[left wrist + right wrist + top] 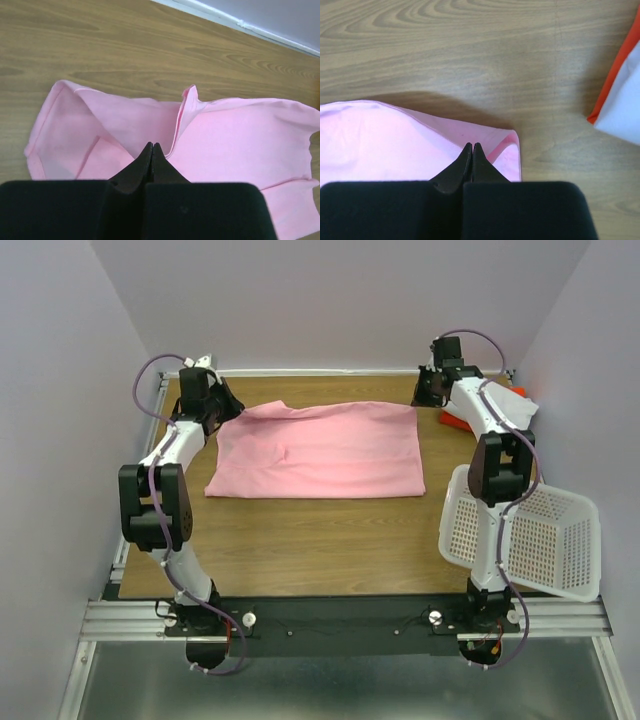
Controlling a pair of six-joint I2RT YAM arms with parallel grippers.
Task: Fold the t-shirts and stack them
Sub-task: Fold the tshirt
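Observation:
The light pink t-shirt (318, 448) lies folded across the middle of the table, its far edge between my grippers. My left gripper (222, 406) is at its far left corner, shut on a raised fold of pink cloth (182, 112). My right gripper (430, 392) is at its far right corner, shut on the curled-up pink corner (507, 145), which casts a shadow on the wood. The left gripper's tips (152, 145) and the right gripper's tips (471, 145) are pressed together. The orange-red t-shirt (455, 420) and the white t-shirt (518, 400) lie stacked at the far right, partly hidden by the right arm. They also show in the right wrist view, orange-red (615, 75) and white (626, 112).
A white perforated plastic basket (545, 540) lies tipped at the right edge of the table, beside the right arm. A white rail (320, 372) runs along the far edge of the table against the wall. Bare wood (310, 540) lies in front of the pink shirt.

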